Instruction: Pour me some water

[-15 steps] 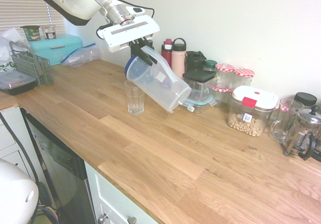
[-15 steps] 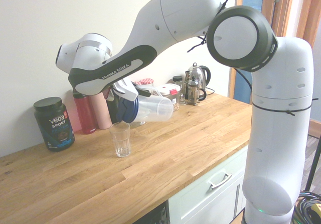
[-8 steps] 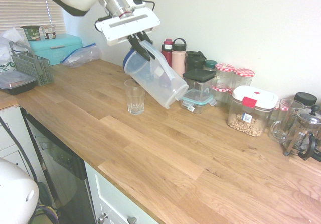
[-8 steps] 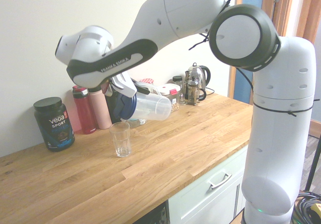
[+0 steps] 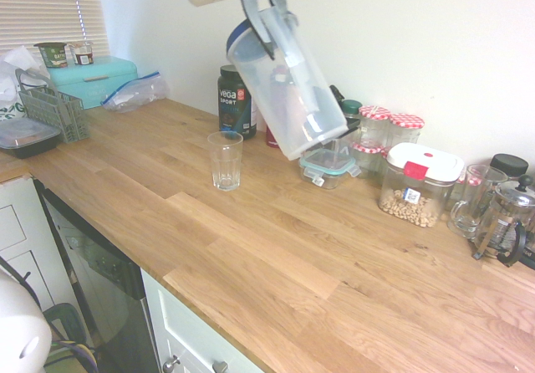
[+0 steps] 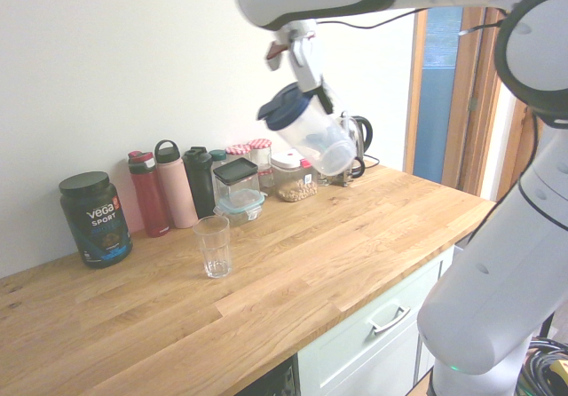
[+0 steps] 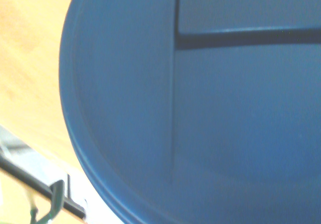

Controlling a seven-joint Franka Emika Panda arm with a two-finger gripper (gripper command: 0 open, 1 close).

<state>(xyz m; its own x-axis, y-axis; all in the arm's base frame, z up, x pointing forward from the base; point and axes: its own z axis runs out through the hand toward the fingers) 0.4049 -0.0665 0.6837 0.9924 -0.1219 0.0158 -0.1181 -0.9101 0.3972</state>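
A clear plastic pitcher [image 5: 290, 89] with a blue lid hangs tilted high above the counter, lid end uppermost. My gripper [image 5: 261, 7] is shut on its handle near the lid. In the second exterior view the pitcher [image 6: 308, 131] hangs under the gripper [image 6: 305, 63], well up and to the right of the glass. A clear drinking glass [image 5: 225, 160] stands upright on the wooden counter, also seen as the glass [image 6: 213, 246]. I cannot tell whether it holds water. The blue lid [image 7: 200, 108] fills the wrist view.
A black Vega Sport tub [image 5: 236, 101], bottles [image 6: 175, 183], lidded jars [image 5: 389, 130], a nut container [image 5: 418, 185] and a French press [image 5: 504, 218] line the wall. A teal bread box [image 5: 92, 79] and grey rack [image 5: 54, 109] sit far left. The counter's front edge [image 5: 159, 277] is close.
The arm has lifted the pitcher up and away from over the glass, toward the jars, and turned it lid-up. The glass has not moved.
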